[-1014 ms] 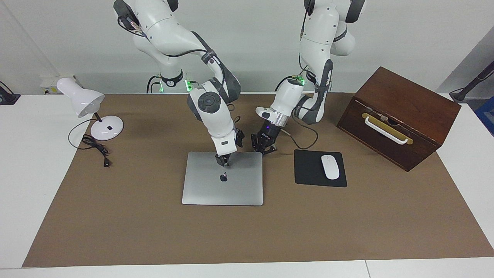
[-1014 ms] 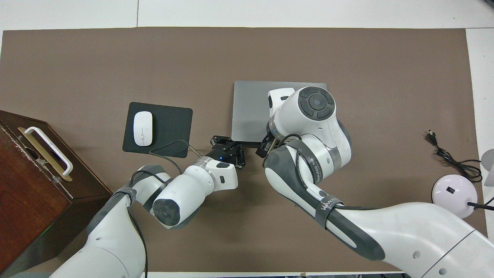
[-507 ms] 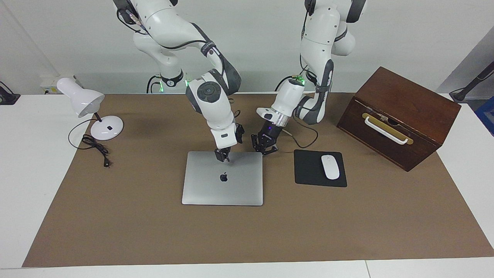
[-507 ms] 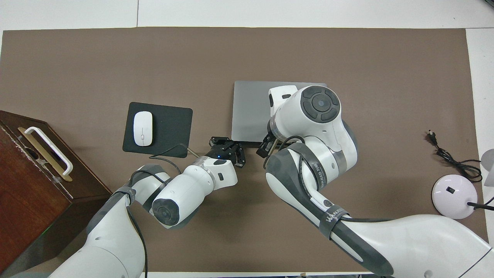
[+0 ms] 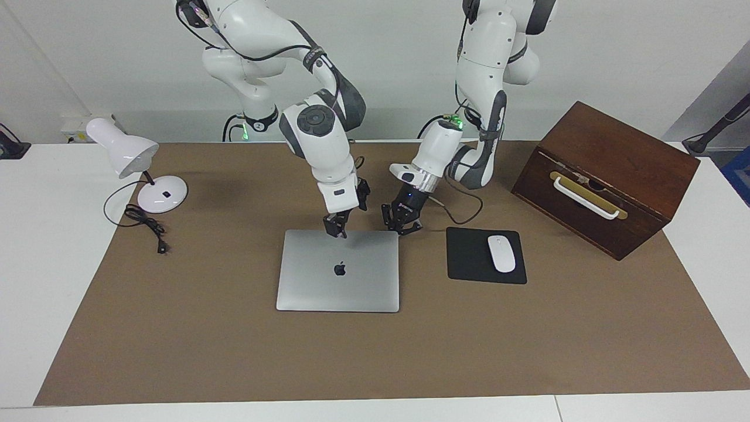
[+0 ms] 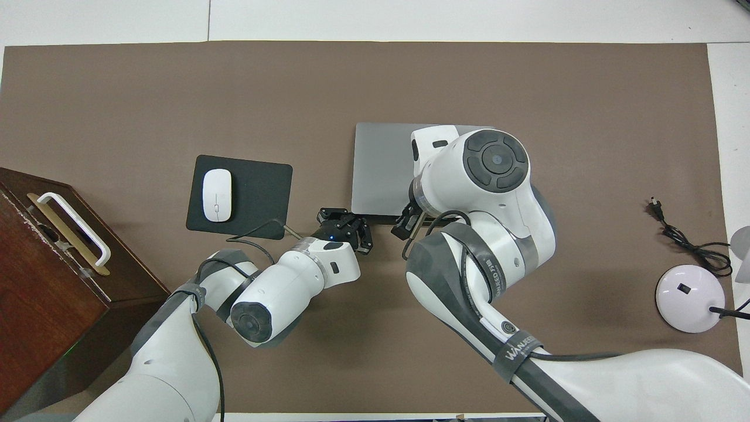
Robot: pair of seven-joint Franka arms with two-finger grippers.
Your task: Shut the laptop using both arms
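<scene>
Laptop (image 5: 338, 271) lies flat and closed on the brown mat (image 5: 234, 351) in the middle of the table (image 5: 35, 246), lid up. The right arm bends down steeply, and its claw (image 5: 336, 227) hangs just over the laptop's edge nearest to the robots; I cannot tell how its fingers stand. The left claw (image 5: 401, 222), fingertips pressed together on nothing, is low beside the laptop's corner, toward the mouse pad (image 5: 469, 258). Much bare mat lies around the laptop.
</scene>
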